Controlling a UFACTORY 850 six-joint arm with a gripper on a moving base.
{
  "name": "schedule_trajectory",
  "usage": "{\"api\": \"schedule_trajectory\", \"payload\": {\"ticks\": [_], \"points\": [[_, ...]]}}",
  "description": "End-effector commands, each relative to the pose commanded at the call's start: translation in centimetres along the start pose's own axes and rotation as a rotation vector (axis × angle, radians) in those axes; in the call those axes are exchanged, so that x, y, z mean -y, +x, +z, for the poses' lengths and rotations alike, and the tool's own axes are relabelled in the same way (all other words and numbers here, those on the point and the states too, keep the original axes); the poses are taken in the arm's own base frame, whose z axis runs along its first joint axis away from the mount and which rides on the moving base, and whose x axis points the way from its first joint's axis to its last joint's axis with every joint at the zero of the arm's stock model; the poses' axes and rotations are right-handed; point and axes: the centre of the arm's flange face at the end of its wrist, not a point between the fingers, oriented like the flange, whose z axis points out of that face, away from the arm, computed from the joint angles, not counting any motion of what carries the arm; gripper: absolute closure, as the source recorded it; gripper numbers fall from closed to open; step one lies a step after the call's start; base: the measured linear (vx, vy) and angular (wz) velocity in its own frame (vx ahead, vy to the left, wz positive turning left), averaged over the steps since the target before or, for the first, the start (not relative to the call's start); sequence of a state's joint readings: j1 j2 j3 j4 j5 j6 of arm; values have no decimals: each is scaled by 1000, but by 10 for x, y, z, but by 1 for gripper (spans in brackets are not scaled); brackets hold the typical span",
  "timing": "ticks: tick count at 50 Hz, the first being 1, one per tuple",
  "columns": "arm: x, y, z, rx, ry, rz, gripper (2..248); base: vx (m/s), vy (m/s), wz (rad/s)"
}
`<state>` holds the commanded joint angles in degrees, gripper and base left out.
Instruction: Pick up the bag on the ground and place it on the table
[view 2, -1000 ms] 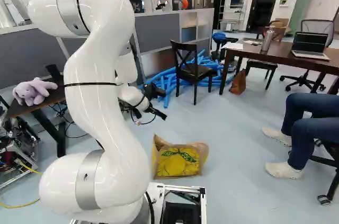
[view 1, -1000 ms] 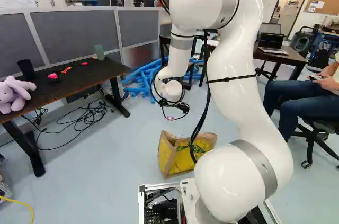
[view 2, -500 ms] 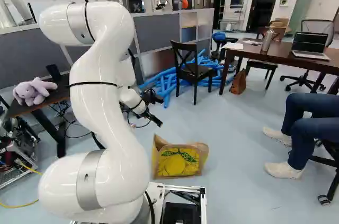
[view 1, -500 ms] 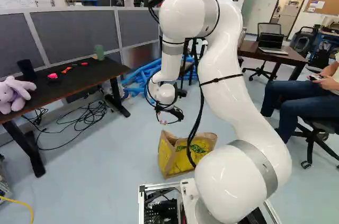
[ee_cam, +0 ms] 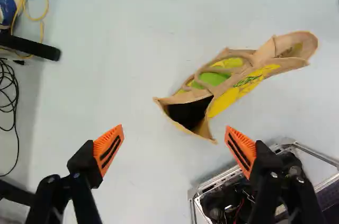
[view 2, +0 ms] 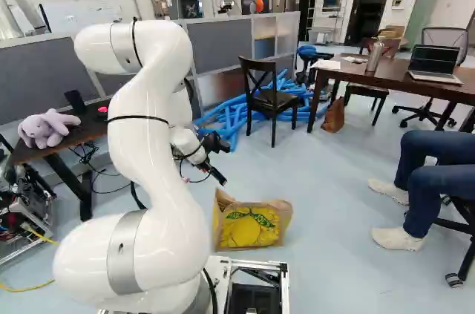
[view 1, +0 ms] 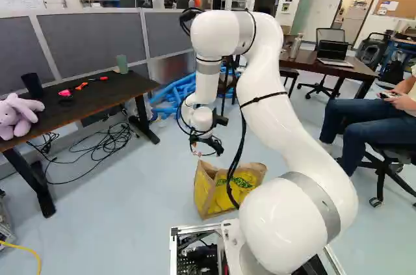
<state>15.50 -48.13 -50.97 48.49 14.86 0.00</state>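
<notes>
One bag [view 2: 251, 229] is seen upright on the floor, just ahead of the base [ee_cam: 217, 188]. In both base views it is found at about five o'clock from the gripper [view 1: 208, 150] and lower down. The gripper is held in the air, released and empty, its two orange-padded fingers spread wide apart. In the wrist view, with twelve o'clock taken as straight ahead of the gripper, the bag is placed between one and two o'clock, beyond the fingertips and touched by neither; its mouth is open, and yellow and green can be seen inside.

Two counters can be counted. One, the dark counter [view 1: 91, 99], is set at ten o'clock from the bag in the left base view. On it are carried one toy [view 1: 16, 117], two cups (one black [view 1: 31, 84], one green [view 1: 122, 63]) and three small red or pink items [view 1: 65, 93]. The other, the brown counter [view 2: 387, 76], is set between one and two o'clock from the bag in the right base view; one laptop [view 2: 435, 61] and one bottle [view 2: 374, 57] are borne by it.

At twelve o'clock from the bag in the right base view, one black chair [view 2: 273, 99] is seen near a heap of blue tubes [view 2: 230, 112], too tangled to be counted.
</notes>
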Motion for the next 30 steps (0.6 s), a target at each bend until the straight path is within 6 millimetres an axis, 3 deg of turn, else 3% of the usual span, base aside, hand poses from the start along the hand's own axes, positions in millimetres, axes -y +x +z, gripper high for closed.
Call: {"api": "schedule_trajectory", "payload": {"ticks": [30], "points": [[-20,2,46,44,-58,50,3,0,0,0]]}}
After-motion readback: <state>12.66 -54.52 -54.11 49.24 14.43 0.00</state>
